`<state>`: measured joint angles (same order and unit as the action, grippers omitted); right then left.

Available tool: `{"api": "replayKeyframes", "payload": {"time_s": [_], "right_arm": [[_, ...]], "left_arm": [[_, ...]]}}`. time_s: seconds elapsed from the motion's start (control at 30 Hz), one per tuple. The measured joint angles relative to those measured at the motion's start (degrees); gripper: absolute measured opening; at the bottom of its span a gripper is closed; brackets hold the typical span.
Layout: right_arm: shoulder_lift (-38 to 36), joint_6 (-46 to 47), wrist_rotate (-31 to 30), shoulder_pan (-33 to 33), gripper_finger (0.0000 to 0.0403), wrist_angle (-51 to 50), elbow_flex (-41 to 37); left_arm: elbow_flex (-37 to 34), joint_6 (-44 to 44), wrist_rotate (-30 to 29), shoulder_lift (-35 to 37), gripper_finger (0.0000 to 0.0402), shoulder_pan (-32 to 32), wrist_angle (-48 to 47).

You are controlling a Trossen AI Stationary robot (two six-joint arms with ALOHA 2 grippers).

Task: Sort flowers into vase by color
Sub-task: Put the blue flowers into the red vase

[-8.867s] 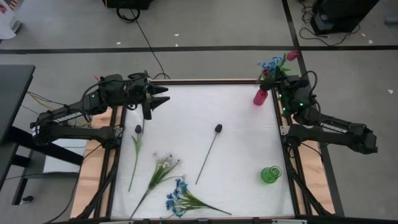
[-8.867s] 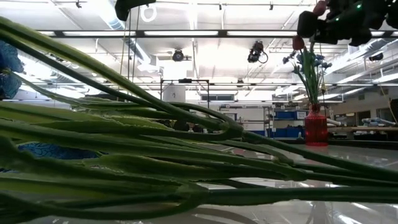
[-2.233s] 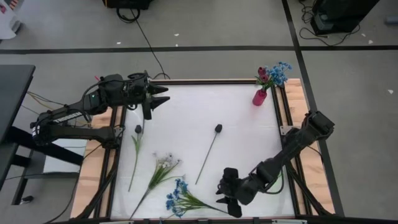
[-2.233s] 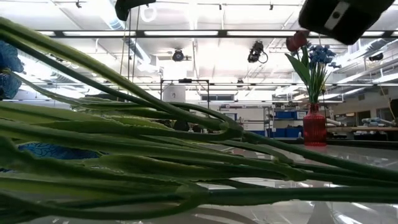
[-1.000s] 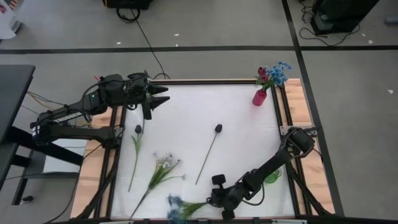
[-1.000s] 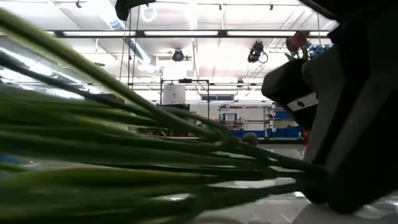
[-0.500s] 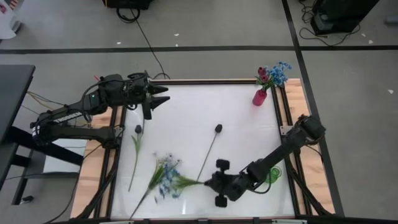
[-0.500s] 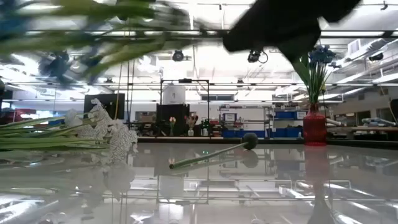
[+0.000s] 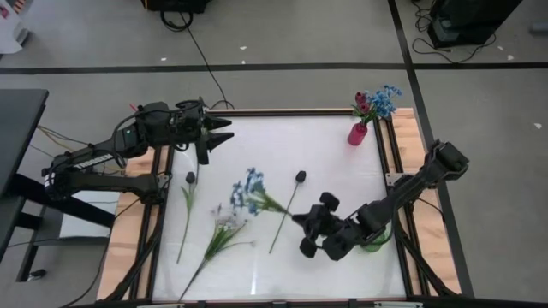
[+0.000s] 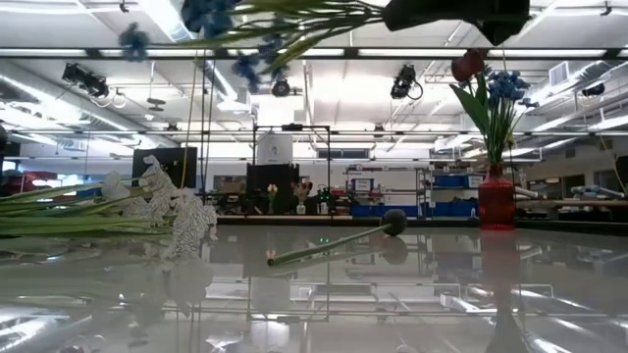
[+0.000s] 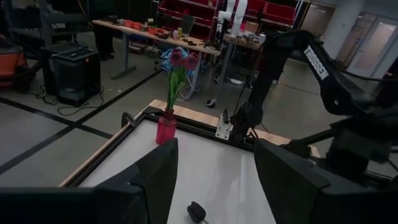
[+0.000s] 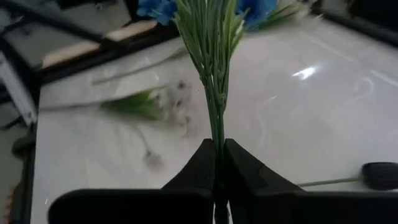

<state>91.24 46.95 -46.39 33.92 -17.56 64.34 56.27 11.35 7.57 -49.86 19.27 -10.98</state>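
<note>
High view, over the white table point(image 9: 257, 145): the right gripper point(image 9: 301, 218) had lifted the blue flower spray point(image 9: 247, 193) clear of the near edge, where it lay a second before, and swung it up over the middle of the table, fingers pinched tight on the bundled green stems. That suggested the pick was complete and the carry toward the red vase point(image 9: 357, 133) at the far right corner, already holding blue blooms and a red-pink bud, was the step in hand. The spray showed a thin fan of stiff green stems topped with small blue clusters. A white spray point(image 9: 224, 224) and two dark-budded stems point(image 9: 287, 205) lay unsorted on the table, a green vase point(image 9: 374, 239) sat near the right arm, and the left gripper point(image 9: 224, 130) waited at the far left corner, fingers half open.
</note>
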Motion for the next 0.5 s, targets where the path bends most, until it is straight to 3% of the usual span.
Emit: {"api": "replayKeyframes", "payload": {"time_s": [0.27,0.4,0.5], "right_arm": [[-3.52,6.4,-3.3,-3.93,0.0024,-9.95,0.04],[-3.29,6.87,-1.47,-8.29,0.0023,-14.41,0.04],[-1.65,2.84,3.1,-14.02,0.0025,-14.18,0.04]], "left_arm": [[0.0,0.0,0.0,0.02,0.0218,0.02,-0.01],[0.0,0.0,0.0,0.0,0.0218,0.01,-0.02],[0.01,0.0,0.0,0.0,0.0218,0.02,0.0]]}}
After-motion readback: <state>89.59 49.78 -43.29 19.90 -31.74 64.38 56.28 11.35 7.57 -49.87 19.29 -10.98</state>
